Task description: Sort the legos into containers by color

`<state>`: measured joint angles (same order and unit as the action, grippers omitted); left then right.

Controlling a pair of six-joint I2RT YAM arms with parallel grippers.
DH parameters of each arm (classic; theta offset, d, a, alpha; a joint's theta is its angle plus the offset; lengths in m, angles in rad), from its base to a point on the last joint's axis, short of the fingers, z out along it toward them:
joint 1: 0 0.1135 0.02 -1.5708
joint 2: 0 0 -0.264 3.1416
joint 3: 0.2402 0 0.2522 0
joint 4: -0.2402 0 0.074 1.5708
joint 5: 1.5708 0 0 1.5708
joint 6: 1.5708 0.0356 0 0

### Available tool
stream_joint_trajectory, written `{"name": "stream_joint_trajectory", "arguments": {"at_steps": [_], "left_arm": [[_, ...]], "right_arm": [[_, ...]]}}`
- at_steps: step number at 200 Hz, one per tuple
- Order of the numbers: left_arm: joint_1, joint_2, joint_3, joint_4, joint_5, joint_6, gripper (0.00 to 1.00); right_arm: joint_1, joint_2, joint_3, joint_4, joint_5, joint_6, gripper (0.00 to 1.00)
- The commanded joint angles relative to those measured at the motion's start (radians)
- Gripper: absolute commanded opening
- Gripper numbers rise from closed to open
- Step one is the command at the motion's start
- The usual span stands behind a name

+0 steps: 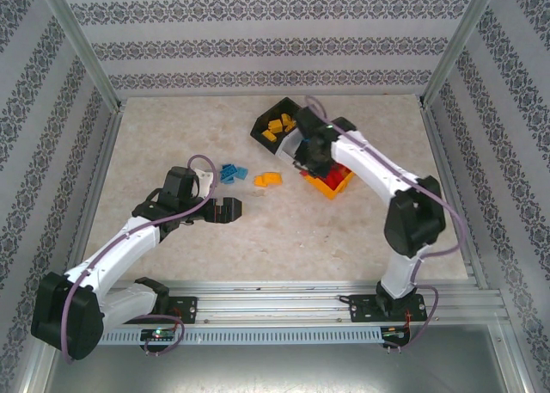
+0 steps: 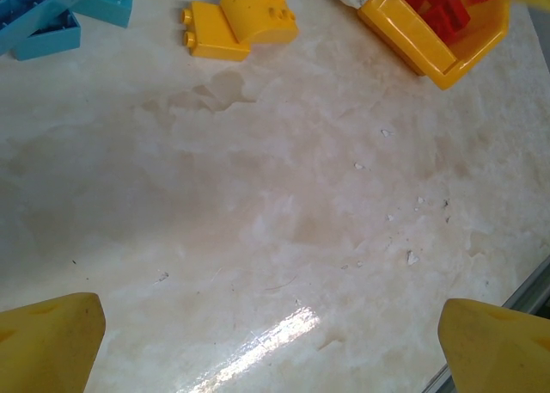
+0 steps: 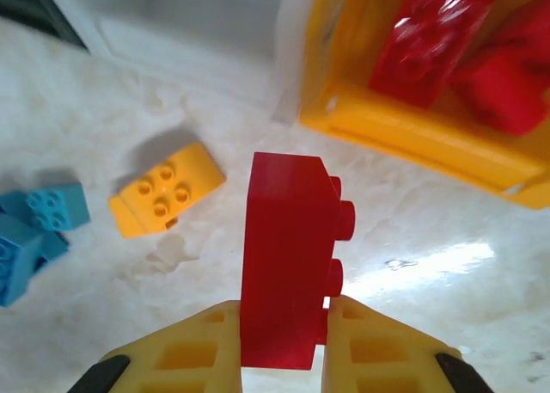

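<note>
The right hand [image 3: 284, 346] is clamped on one red brick [image 3: 288, 255], pinched low and held clear of the bench [image 3: 430, 307], probably to drop it into the yellow bin [image 3: 412, 135] at 1 o'clock, where at least two reds [image 3: 430, 40] lie. Two yellow bricks wait at 10 o'clock and about three blue bricks [image 3: 39, 230] at 9. The left hand [image 2: 275, 346] gapes wide, empty.

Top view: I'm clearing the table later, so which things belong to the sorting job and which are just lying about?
Job: red brick, held by right gripper; yellow bricks; blue bricks; black bin; white bin; yellow bin.
Just there: purple cable; rail.
</note>
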<state>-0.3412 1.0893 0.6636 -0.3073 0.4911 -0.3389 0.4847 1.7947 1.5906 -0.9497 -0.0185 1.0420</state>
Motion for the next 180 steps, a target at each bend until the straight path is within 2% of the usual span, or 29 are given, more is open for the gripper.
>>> {"name": "stream_joint_trajectory", "arguments": {"at_steps": [1, 43, 108, 119, 132, 162, 180], "left_arm": [[-0.013, 0.015, 0.021, -0.030, -0.002, 0.019, 1.00], [-0.016, 0.048, 0.020, -0.027, 0.015, 0.009, 1.00], [-0.016, 0.066, 0.025, -0.049, 0.000, 0.018, 1.00], [-0.016, 0.074, 0.025, -0.050, -0.002, 0.018, 1.00], [-0.016, 0.084, 0.027, -0.054, -0.002, 0.018, 1.00], [-0.017, 0.085, 0.031, -0.067, -0.015, 0.017, 1.00], [-0.017, 0.078, 0.033, -0.075, -0.031, 0.021, 1.00]], "right_arm": [[-0.101, -0.036, -0.069, -0.007, 0.017, -0.049, 0.19], [-0.221, 0.019, -0.085, 0.047, -0.014, -0.115, 0.20], [-0.247, 0.133, -0.027, 0.037, -0.026, -0.169, 0.22], [-0.250, 0.140, -0.017, 0.037, -0.025, -0.175, 0.26], [-0.250, 0.140, 0.000, 0.027, -0.022, -0.181, 0.37], [-0.232, 0.107, 0.033, 0.004, 0.005, -0.188, 0.54], [-0.193, 0.105, 0.093, -0.029, 0.020, -0.204, 0.59]]}}
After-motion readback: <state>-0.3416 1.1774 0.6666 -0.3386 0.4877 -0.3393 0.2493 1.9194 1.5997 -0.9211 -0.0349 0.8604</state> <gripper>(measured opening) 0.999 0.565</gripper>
